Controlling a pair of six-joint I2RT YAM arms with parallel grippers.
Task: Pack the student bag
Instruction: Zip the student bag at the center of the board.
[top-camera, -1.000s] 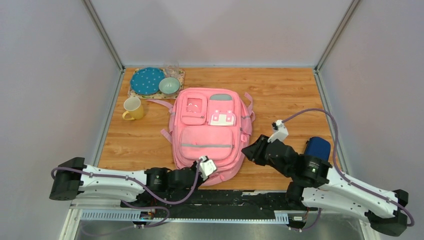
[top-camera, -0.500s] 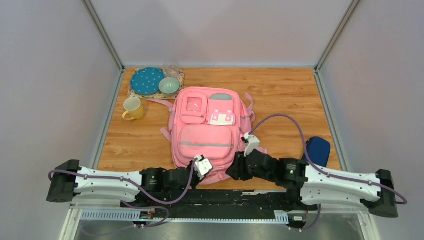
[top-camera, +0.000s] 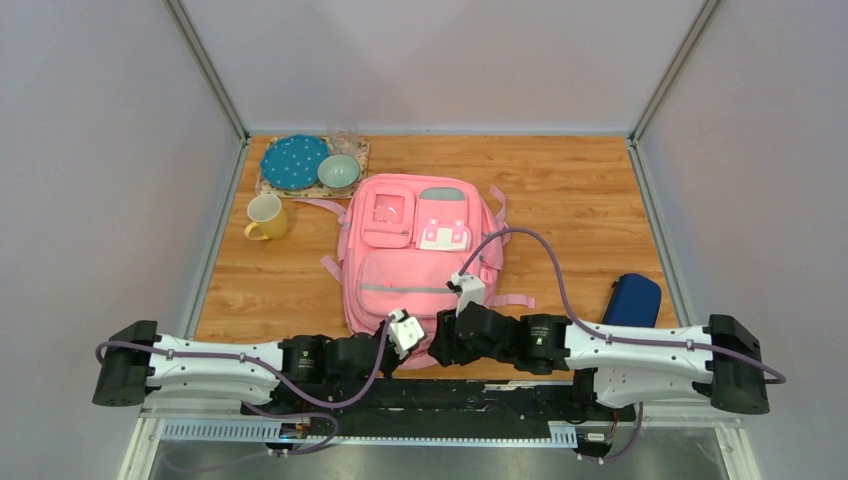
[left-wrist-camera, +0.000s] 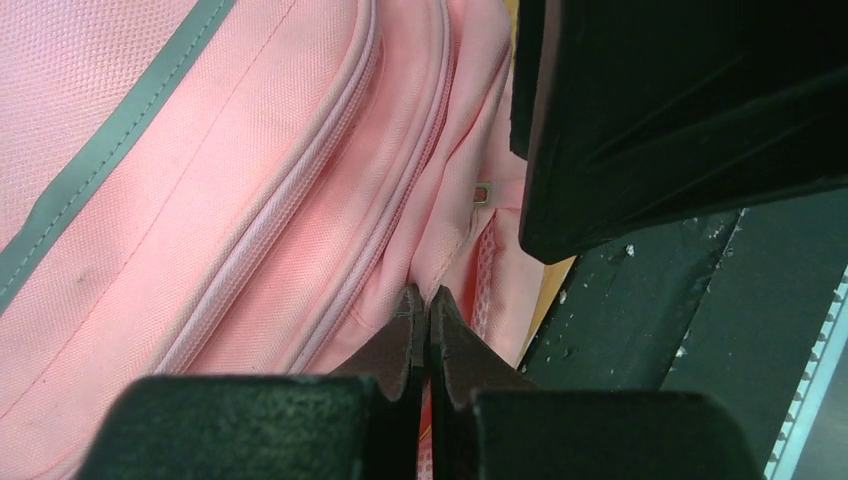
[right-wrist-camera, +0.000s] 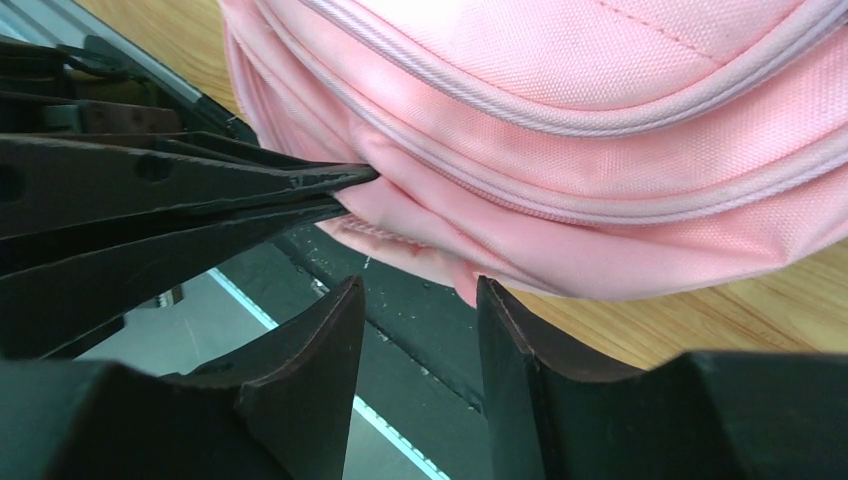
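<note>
The wooden tabletop (top-camera: 580, 200) is closed in by pale walls on the left, right and far sides, and a dark rail (top-camera: 500, 392) runs along its near edge at the bottom of the frame. The widest bare wood lies right of centre, from the far edge down towards a dark blue case (top-camera: 632, 298) by the right wall. A narrower bare strip lies at lower left, below a yellow mug (top-camera: 265, 216). The upper left corner is crowded with a blue plate (top-camera: 295, 161) and a bowl (top-camera: 339, 171) on a mat.

The student bag (top-camera: 415, 265) lies flat in the middle of the tabletop, pockets up, with its lower end reaching the near edge. Both arms meet there from either side, leaving little room between them.

The left claw (left-wrist-camera: 427, 305) is pressed together on a fold of pink fabric at the bag's near edge, beside the zip lines. In the right wrist view that fabric is drawn to a point at its tips. The right claw (right-wrist-camera: 415, 300) is spread and holds nothing. It sits just below the bag's bulging near edge, over the rail, with the left claw just beside it at upper left of that view.
</note>
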